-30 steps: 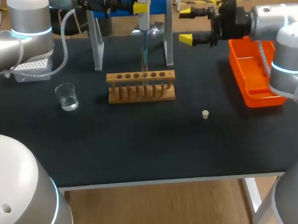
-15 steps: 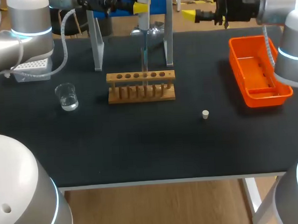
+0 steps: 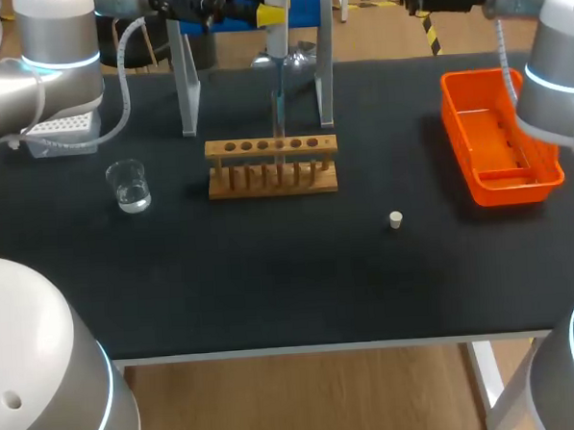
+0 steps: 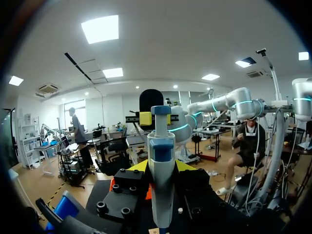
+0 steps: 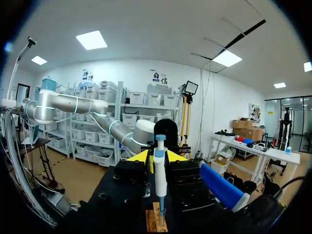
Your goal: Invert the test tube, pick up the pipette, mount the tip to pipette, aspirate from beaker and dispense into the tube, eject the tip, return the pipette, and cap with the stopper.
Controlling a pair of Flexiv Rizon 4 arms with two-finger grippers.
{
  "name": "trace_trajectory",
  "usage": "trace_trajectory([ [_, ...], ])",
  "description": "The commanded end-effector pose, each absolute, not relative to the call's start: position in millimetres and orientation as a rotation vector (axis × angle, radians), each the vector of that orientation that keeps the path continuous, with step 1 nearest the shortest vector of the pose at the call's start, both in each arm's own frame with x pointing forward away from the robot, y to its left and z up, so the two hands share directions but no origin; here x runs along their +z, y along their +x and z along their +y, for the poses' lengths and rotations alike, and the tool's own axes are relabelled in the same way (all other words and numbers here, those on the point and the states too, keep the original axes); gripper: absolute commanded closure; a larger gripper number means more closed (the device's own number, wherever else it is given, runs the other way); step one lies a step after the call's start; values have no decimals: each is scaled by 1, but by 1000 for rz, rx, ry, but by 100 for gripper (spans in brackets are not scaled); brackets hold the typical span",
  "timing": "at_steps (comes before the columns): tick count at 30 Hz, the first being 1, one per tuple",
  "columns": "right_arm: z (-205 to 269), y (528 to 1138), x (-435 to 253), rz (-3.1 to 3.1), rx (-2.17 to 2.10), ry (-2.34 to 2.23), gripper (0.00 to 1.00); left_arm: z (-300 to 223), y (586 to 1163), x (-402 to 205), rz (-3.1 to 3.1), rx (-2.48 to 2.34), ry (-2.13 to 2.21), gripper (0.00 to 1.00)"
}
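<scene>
Right arm [image 3: 547, 38] rose upward | pipette [image 3: 275, 28] white-blue, upright over rack [image 3: 272, 168]

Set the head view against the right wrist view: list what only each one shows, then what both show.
Only the head view shows the stopper, the orange tray and the tip box. Only the right wrist view shows the right gripper whole, its two yellow tips apart. Both show the beaker and the pipette above the wooden rack.
</scene>
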State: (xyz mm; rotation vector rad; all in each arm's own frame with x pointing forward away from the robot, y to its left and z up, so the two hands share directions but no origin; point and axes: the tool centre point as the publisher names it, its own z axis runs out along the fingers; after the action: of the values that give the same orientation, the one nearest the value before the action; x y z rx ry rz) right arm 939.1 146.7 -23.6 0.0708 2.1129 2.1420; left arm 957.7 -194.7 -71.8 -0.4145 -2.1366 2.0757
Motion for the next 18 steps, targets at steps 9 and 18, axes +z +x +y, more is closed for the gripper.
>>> trace_trajectory([
  [9,161,945,-9,2105,2187,101,100,-194,959,-71,-2135,2072,-418,100],
  [18,171,945,-4,2110,2187,96,100,-194,959,-71,-2135,2072,-418,100],
])
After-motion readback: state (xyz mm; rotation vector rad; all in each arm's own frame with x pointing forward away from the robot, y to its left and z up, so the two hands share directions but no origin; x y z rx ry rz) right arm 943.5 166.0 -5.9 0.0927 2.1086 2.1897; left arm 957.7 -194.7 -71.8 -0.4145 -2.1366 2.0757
